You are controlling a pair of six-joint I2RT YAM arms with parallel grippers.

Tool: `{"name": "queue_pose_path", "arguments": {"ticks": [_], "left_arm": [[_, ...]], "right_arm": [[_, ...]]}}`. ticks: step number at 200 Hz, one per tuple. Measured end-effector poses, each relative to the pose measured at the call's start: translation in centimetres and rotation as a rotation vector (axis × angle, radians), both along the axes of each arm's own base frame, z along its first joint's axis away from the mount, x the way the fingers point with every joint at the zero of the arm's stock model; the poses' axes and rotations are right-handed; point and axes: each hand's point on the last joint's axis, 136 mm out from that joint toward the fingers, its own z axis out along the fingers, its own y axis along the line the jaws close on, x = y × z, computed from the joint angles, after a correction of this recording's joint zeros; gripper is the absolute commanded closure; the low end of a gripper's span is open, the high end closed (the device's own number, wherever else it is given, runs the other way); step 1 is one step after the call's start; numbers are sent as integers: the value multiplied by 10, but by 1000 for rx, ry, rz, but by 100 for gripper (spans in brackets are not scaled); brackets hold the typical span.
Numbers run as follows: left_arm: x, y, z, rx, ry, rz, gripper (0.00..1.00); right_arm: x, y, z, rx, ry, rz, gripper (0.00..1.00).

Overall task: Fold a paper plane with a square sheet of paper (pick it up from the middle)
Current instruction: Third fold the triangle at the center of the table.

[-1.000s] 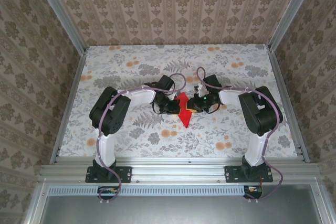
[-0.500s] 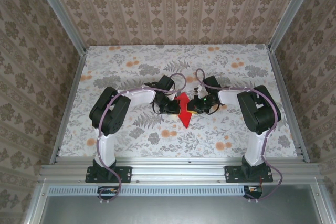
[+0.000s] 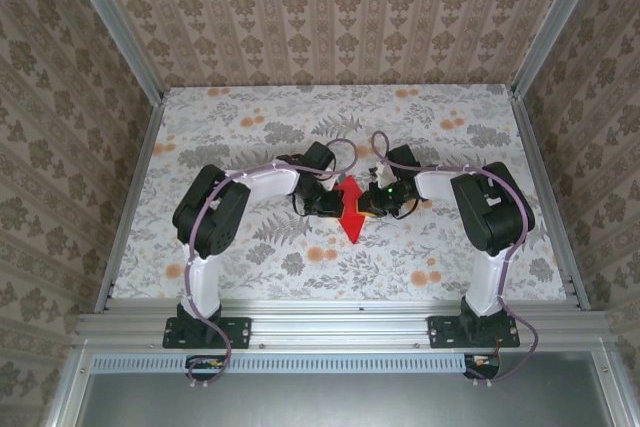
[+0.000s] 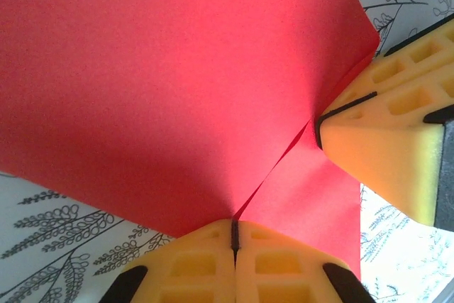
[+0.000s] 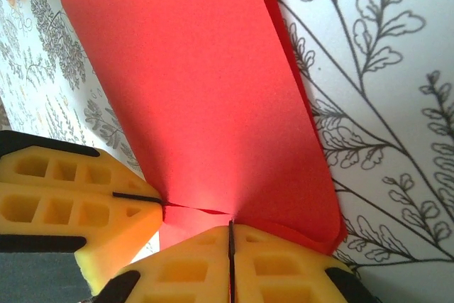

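**Red sheet of paper (image 3: 350, 209), partly folded, pinched between both grippers**

The left gripper (image 4: 234, 226) is clenched on the near edge of the paper, and a crease line runs out from its closed tips. The right gripper (image 5: 230, 226) is likewise clamped on the sheet, just beside the left one and at an angle to it. The paper is seen fanning away ahead of both tools, over the floral table (image 3: 250, 127); whether it is lifted clear cannot be told. For a clean fold, both pinches are best held firm and the layers matched edge to edge before the crease is pressed. Uneven pull is likely to skew or tear such thin paper.
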Motion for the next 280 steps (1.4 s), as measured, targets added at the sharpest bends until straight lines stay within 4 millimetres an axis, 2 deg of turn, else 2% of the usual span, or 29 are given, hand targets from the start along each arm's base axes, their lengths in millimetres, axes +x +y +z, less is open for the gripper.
{"name": "queue_pose_path", "arguments": {"ticks": [53,138,175,219,239,280], "left_arm": [[4,-1,6,11,-13,-4,89],[13,1,16,69,-67,-3,71],[9,-3,26,59,-78,-16,73],[-5,-22,32,2,-50,-38,80],[-11,-28,30,-24,-36,-44,82],[-17,-26,22,-30,-11,-39,84]], "right_arm": [[0,-1,-1,-3,-11,15,92],[-1,0,-2,-2,-17,27,93],[-1,0,-2,-2,-19,30,94],[-1,0,-2,2,-13,32,95],[-1,1,-2,3,-11,32,95],[-1,1,-1,3,-11,32,96]]}}
